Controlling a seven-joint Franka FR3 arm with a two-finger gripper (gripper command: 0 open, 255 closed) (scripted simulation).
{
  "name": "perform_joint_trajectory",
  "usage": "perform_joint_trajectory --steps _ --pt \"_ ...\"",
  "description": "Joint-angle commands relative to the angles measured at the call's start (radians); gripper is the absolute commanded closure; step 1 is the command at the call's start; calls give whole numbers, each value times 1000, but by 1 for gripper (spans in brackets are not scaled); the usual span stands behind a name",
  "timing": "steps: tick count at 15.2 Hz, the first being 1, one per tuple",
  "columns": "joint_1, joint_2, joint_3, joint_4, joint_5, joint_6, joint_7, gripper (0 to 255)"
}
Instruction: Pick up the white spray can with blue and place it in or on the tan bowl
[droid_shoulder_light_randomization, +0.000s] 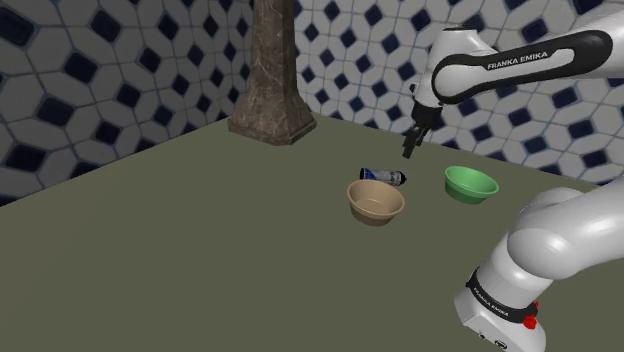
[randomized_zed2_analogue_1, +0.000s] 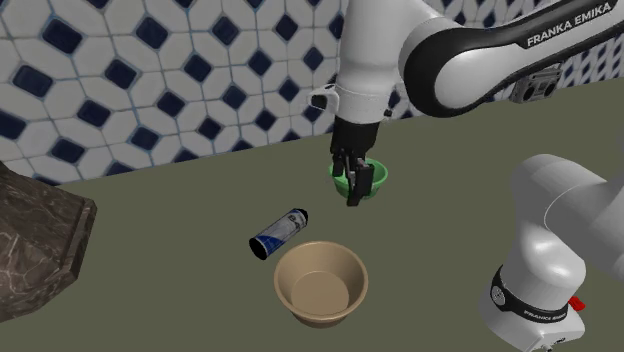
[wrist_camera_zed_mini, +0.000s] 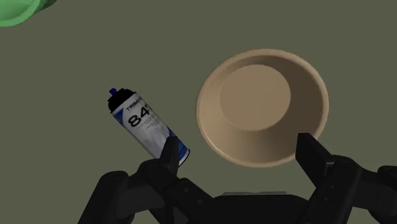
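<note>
Blue-and-white patterned tile walls (droid_shoulder_light_randomization: 100, 70) close in the corner, and below them spreads a wide, dull olive surface (droid_shoulder_light_randomization: 150, 260). At the back of it stands the heavy foot of a mottled brown stone pillar (droid_shoulder_light_randomization: 272, 80). The white arm (droid_shoulder_light_randomization: 520, 65) rises from its stand at the shoulder view's lower right and bends over toward the middle of the surface.

Two bowls sit upright and apart. The tan bowl (droid_shoulder_light_randomization: 376, 205) is empty and the nearer of the two in the shoulder view. The smaller green bowl (droid_shoulder_light_randomization: 470, 184) is off to that view's right and a little farther back.

The spray can (droid_shoulder_light_randomization: 385, 177) lies on its side on the surface just beside the tan bowl, close to its rim but not touching it. In the second exterior view it rests up and to the left of the bowl. Its body is white with a blue band at the base end and dark lettering, and it has a black cap with a small blue nozzle.

The black pincer (droid_shoulder_light_randomization: 408, 152) hangs pointing down above the surface, over the area between the can and the green bowl. In the wrist view its fingers (wrist_camera_zed_mini: 169, 153) stand wide apart with nothing between them, so it is open and empty. From that camera the can's blue end sits by one fingertip and the tan bowl's rim by the other.
</note>
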Motion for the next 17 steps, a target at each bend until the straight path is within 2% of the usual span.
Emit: perform_joint_trajectory --steps 1,5,9,13,17 --pt "4 68 -39 1 -16 78 -60 0" --pt "16 210 -118 17 -27 220 -185 0" --pt "40 374 -191 61 7 355 -330 0" --pt "65 555 -246 129 110 471 -511 0" --pt "50 743 -243 223 274 555 -727 0"
